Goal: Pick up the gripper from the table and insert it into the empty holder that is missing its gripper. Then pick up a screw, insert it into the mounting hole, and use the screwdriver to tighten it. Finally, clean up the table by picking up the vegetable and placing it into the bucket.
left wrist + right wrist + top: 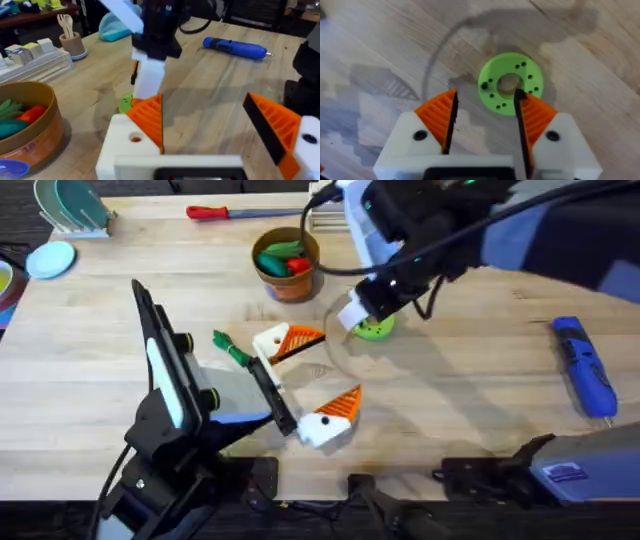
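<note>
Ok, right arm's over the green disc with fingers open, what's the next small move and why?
Probably ease the right gripper forward and down onto the green disc. Its fingers stand open, and the disc lies just past their tips, not yet between them. The dark dots in it may be screws; I cannot tell.

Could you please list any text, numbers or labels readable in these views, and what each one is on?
"10": faint number on the wall of the round brown-orange bucket.
Blue sticker low on that bucket: too blurred to read.
Label on the grey unit at the table's near edge: too small to read.
</note>
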`<state>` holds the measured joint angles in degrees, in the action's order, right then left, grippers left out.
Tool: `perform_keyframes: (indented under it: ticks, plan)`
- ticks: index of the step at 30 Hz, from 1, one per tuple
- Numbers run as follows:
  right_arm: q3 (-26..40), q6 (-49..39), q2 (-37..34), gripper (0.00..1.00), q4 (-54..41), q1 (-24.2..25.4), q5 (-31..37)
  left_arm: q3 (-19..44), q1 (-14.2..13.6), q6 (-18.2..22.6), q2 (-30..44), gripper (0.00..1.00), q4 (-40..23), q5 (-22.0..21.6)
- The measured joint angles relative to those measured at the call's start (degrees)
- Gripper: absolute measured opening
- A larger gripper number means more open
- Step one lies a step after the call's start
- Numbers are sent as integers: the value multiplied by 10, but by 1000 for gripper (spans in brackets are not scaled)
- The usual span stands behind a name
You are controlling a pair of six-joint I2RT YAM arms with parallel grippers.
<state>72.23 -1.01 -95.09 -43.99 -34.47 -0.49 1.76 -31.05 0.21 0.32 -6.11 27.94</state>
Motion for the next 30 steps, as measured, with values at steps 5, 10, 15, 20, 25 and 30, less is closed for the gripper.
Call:
perform_keyframes:
  ticks: [5, 10, 15, 20, 25, 30]
  plan:
    - [0, -4, -33, 490, 7, -19, 28, 0, 0, 0, 0, 993, 0, 1]
    - [0, -5, -60, 354, 25, -19, 42, 0, 0, 0, 0, 993, 0, 2]
    - [0, -5, -61, 327, 31, -19, 46, 0, 0, 0, 0, 993, 0, 2]
    - [0, -5, -63, 253, 31, -20, 48, 0, 0, 0, 0, 993, 0, 2]
    - [0, -5, -64, 204, 29, -31, 48, 0, 0, 0, 0, 993, 0, 2]
    - [0, -5, -68, 203, 25, -39, 48, 0, 0, 0, 0, 993, 0, 2]
